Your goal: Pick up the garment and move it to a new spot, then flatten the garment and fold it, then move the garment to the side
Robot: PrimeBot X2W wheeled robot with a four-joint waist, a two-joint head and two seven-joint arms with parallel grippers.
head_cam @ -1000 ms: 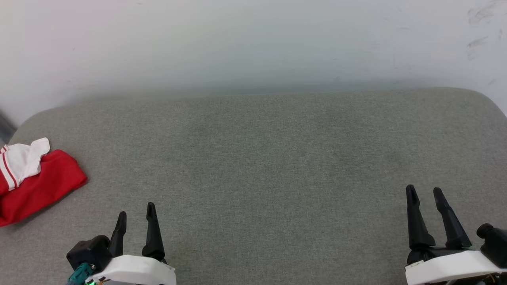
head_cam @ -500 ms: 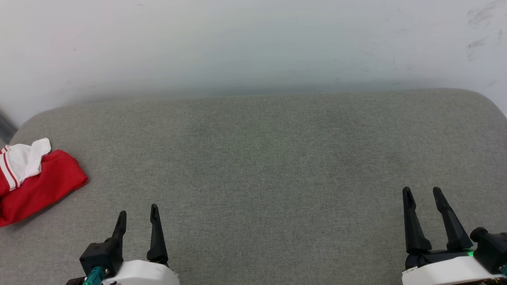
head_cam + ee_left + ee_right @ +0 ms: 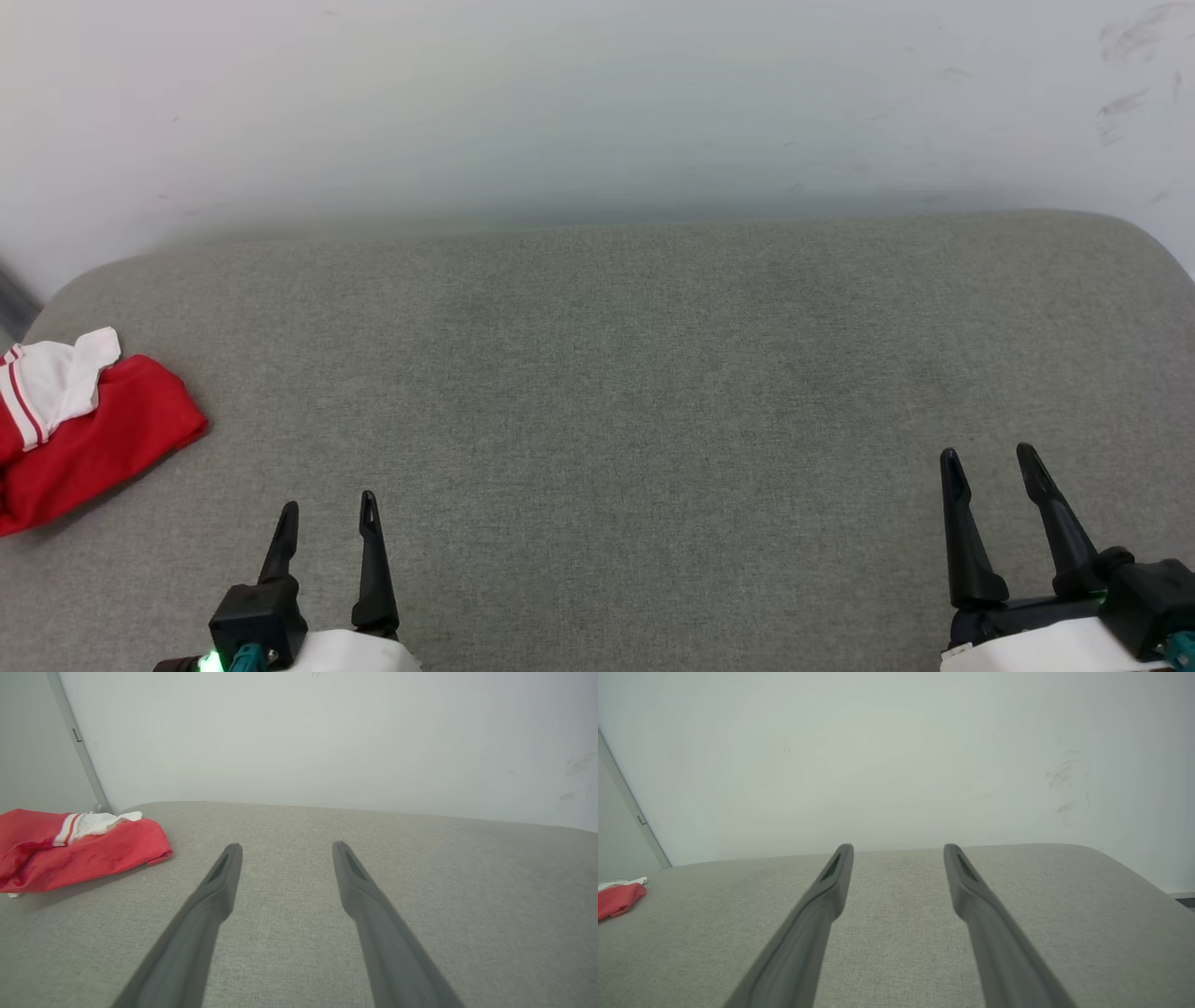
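Garment (image 3: pixel 93 439), bundled compactly, lies at the far left edge of the grey cushion (image 3: pixel 607 373), well apart from both grippers. The left gripper (image 3: pixel 327 504) and right gripper (image 3: pixel 988 454) hover at the near edge, jaws spread and empty. It looks already set aside. If so, the arms should draw clear gently, the left one kept off the cloth so nothing unfolds.

Counting one garment (image 3: pixel 93 439), red with white. Two grippers are showing, left gripper (image 3: pixel 328 504) and right gripper (image 3: pixel 988 453), each carrying two dark fingers (image 3: pixel 375 579), so four total. One grey cushion (image 3: pixel 616 392) and one white wall (image 3: pixel 560 103) are making up the rest
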